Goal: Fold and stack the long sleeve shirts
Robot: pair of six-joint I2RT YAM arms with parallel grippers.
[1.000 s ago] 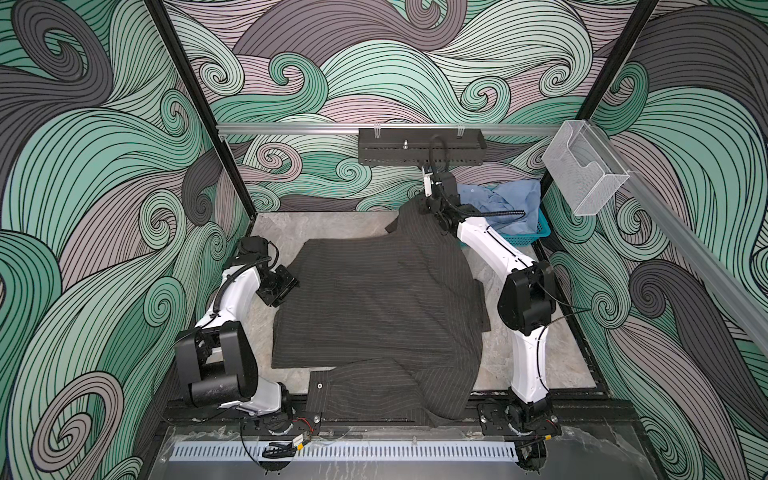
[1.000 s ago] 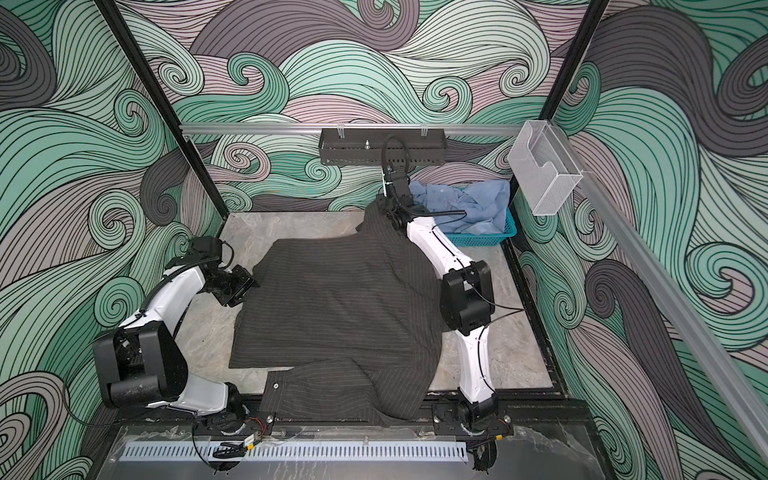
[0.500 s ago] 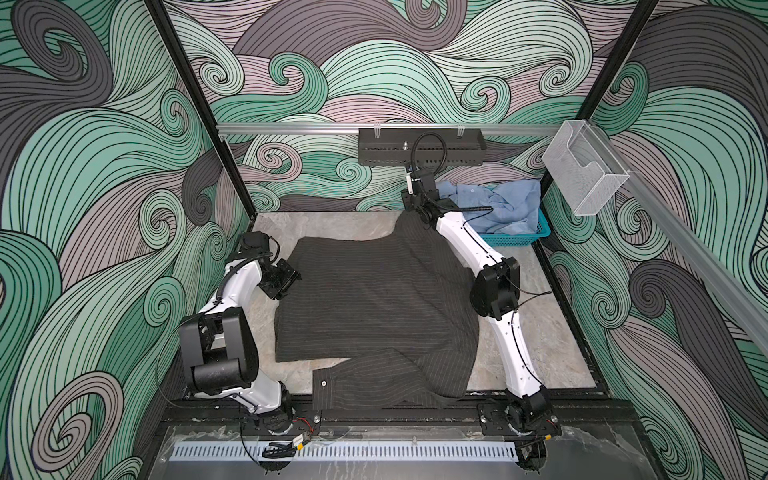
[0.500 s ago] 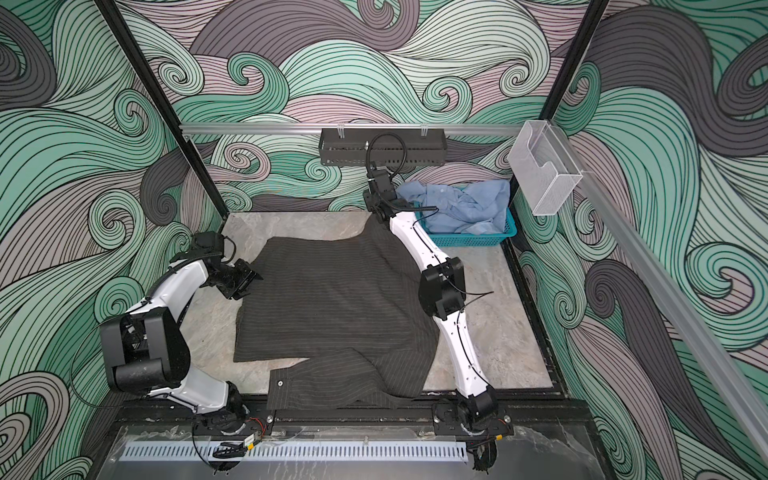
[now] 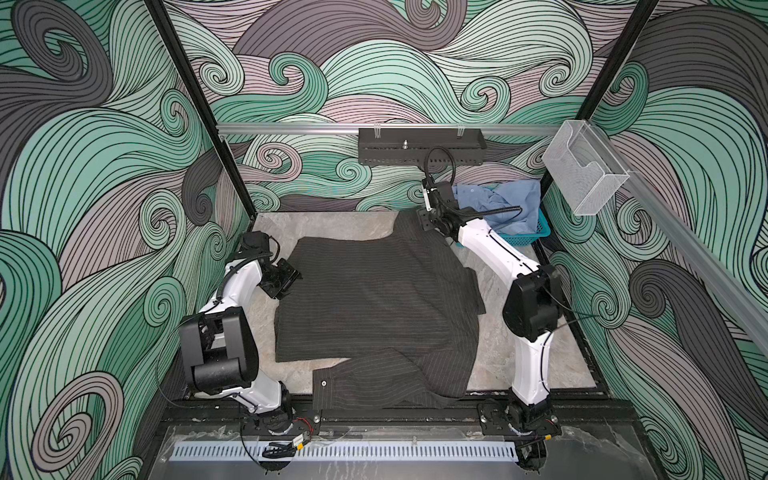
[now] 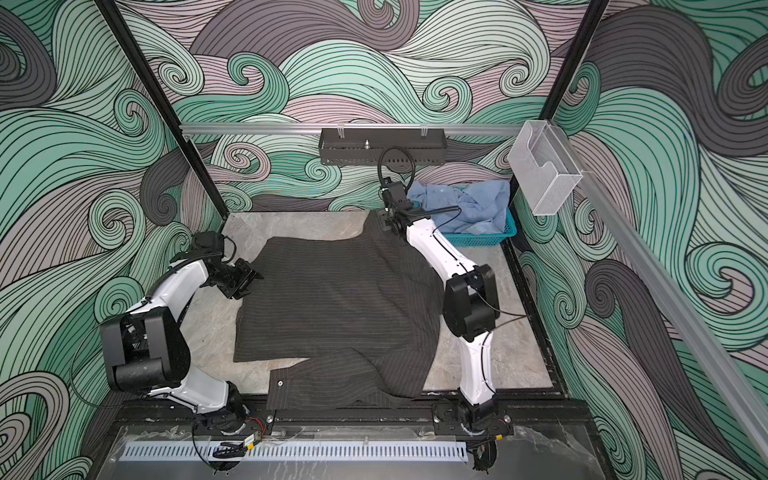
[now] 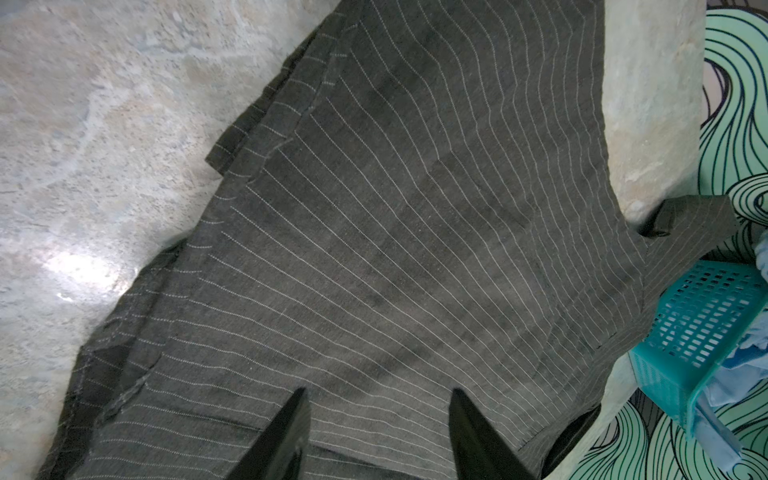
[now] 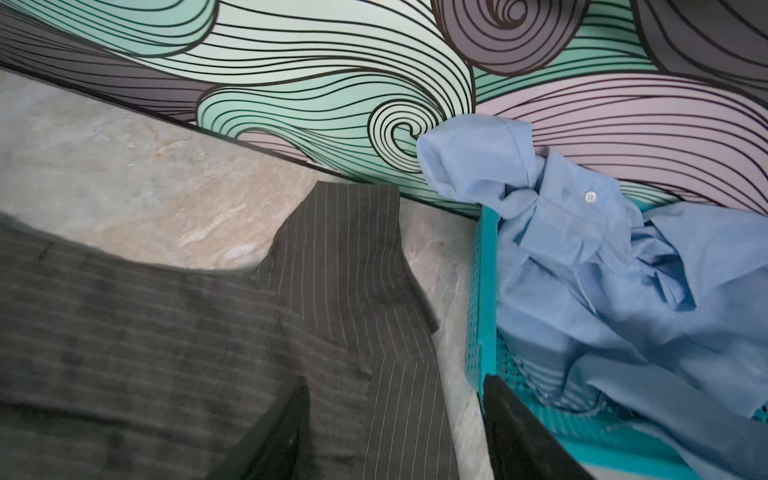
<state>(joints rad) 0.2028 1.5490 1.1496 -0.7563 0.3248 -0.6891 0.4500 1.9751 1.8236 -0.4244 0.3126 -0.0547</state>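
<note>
Two shirts are in view. One dark pinstriped shirt [image 5: 374, 303] lies spread across the middle of the worktop [image 5: 324, 226], seen in both top views. One of its sleeves is folded across the near edge, and the cuff there shows a single button. A narrow part of it reaches the middle of the back edge, ending just beside the basket [image 5: 536, 235]. One light blue shirt [image 5: 503, 203] sits crumpled inside that one teal basket, with a rolled end sticking up over the rim against the back wall. One white button shows on it in the right wrist view.

There are two arms, each with one claw. The left claw [image 7: 378, 390] is at the left edge of the dark shirt, its two fingers spread apart over the striped cloth with nothing between them. The right claw [image 8: 397, 382] is at the back right, between the dark shirt's far end and the basket, fingers likewise spread wide and holding nothing.
</note>
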